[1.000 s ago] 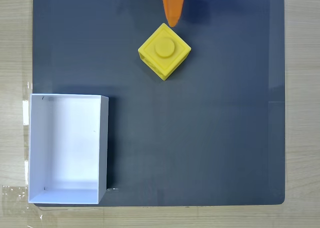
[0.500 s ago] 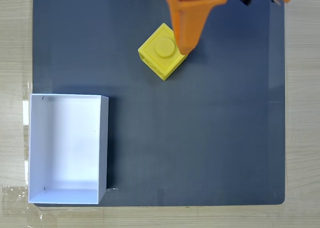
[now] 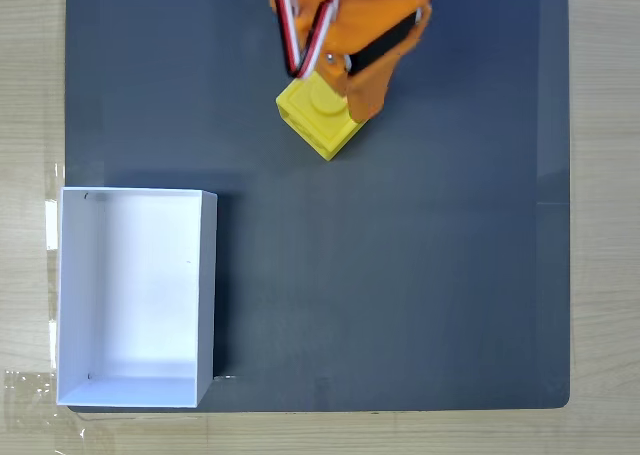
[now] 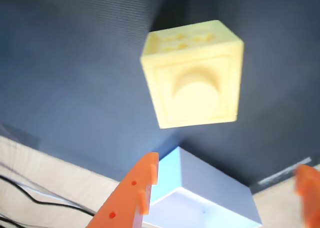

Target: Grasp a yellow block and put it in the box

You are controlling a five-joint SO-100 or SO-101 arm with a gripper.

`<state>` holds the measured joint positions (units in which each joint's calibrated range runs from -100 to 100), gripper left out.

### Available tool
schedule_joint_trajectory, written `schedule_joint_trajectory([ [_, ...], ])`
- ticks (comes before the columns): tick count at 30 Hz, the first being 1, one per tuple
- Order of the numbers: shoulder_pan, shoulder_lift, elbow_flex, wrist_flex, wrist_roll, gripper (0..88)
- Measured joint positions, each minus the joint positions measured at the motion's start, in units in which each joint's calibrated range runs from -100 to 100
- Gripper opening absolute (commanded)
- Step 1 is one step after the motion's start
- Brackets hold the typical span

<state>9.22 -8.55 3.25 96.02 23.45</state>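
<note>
Our jaws [image 4: 225, 178] hang apart over the yellow block [image 4: 195, 75] — it sits on the dark mat just ahead of their tips, off-centre between them — well apart from the box [image 3: 135, 295].

Colours we see
Yellow block [image 3: 318, 127], white box [image 3: 135, 295], orange gripper [image 4: 227, 180], dark grey mat [image 3: 400, 275], pale wood table [image 3: 30, 85].

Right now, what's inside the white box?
Nothing can be seen inside the box: its plain white floor is bare in the fixed view. The yellow block sits apart on the dark mat, partly covered by the tool.
</note>
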Motion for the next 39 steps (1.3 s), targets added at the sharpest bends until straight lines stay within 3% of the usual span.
schedule_joint_trajectory([
  [3, 2.3, 0.9, 0.0, 2.1, 4.0, 52.8],
  [11, 6.6, 8.0, 0.0, 2.7, 12.0, 53.1],
  [27, 4.0, 25.4, -0.3, -2.8, 12.6, 52.4],
  [35, 4.0, 26.2, -0.3, -6.8, 12.6, 27.1],
  [39, 3.8, 26.1, -0.3, -7.8, 12.6, 18.8],
])
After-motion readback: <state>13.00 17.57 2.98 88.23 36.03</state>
